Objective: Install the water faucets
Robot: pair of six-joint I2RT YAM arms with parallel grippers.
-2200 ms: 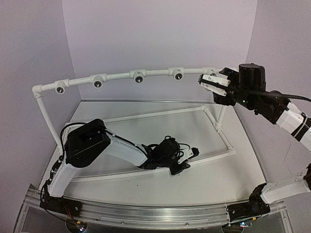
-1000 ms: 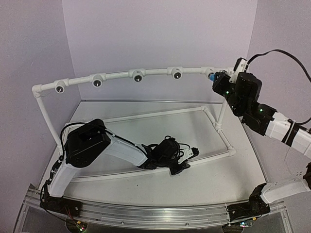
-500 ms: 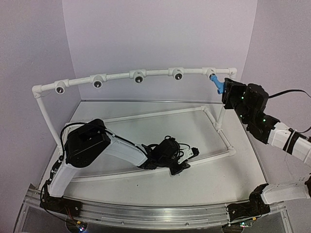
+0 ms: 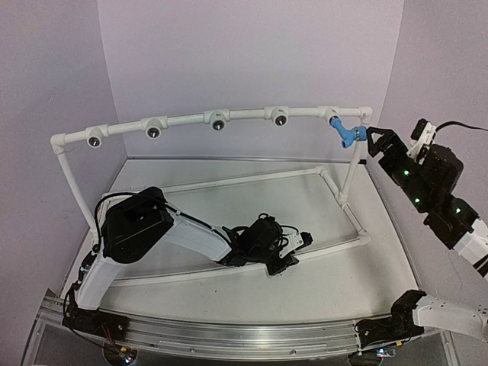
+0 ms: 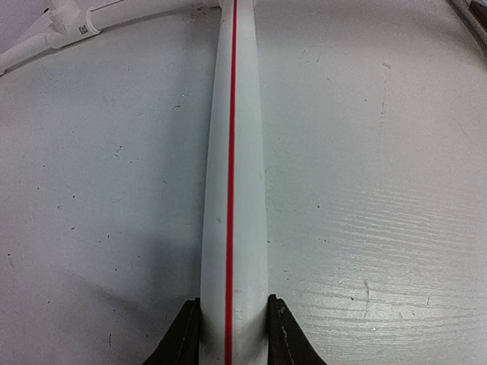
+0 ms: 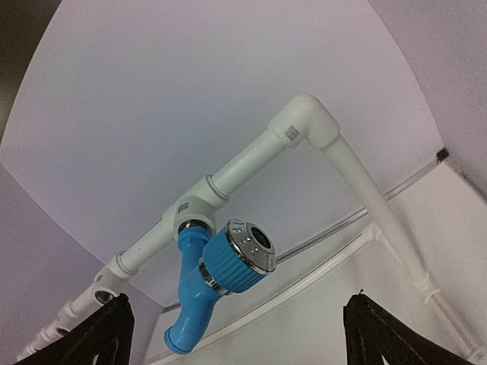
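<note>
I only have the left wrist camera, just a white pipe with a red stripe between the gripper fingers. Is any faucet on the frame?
Observer: Yes, one blue faucet hangs from the rightmost fitting of the top pipe.
Operator: Is the right gripper holding it?
Observer: No. The right gripper is open, just right of the faucet and not touching it.
Operator: And the other fittings up there?
Observer: Four more tee fittings along that pipe show dark, empty openings.
</note>
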